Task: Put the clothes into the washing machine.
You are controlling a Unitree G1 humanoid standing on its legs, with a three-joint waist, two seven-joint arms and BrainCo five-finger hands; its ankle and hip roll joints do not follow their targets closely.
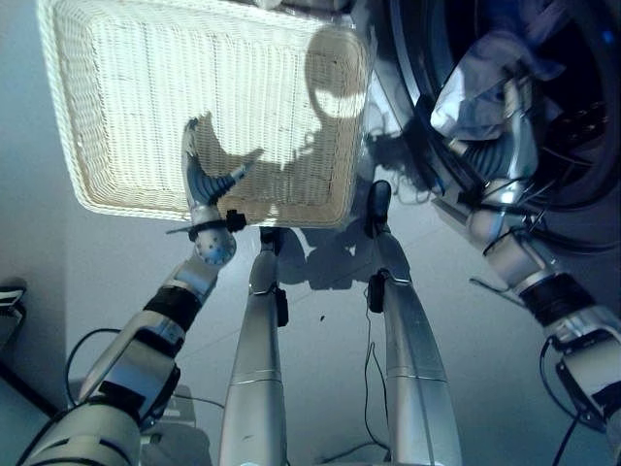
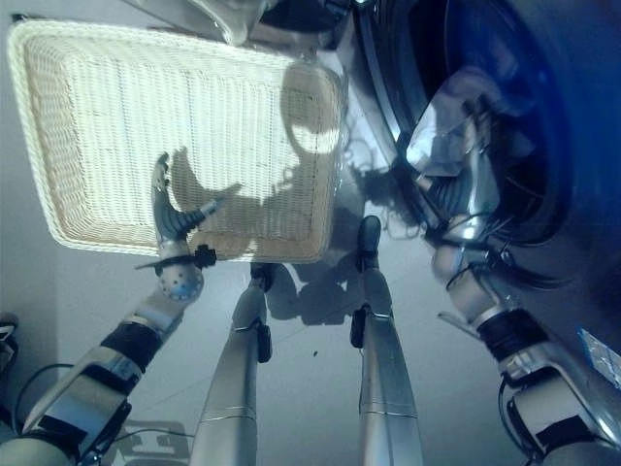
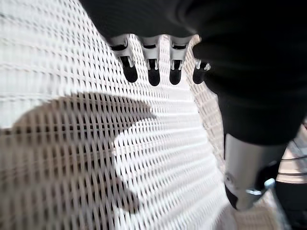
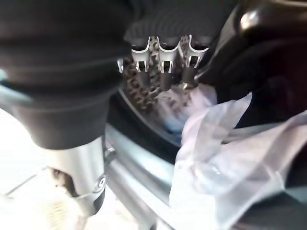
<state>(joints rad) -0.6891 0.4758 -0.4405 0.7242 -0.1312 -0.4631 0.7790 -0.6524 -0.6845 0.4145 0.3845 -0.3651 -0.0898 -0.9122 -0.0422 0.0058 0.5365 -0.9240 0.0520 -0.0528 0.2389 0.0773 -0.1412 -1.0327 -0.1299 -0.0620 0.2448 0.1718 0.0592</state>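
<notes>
Pale white-blue crumpled cloth (image 1: 480,83) sits at the mouth of the dark round washing machine drum (image 1: 572,107), within the drum's opening w/ no part hanging outside. Right hand (image 1: 509,121) is up against the cloth from below; right wrist view shows its fingers (image 4: 163,62) straight, not curled, cloth (image 4: 230,158) just beside them, touching or not can't tell. Left hand (image 1: 204,180) hangs over the near edge of the cream woven rectangular wicker basket (image 1: 116,107), well apart from the cloth, fingers (image 3: 151,64) relaxed and apart, holding nothing. Basket stands on grey floor (image 1: 39,262) just beside machine's front.
</notes>
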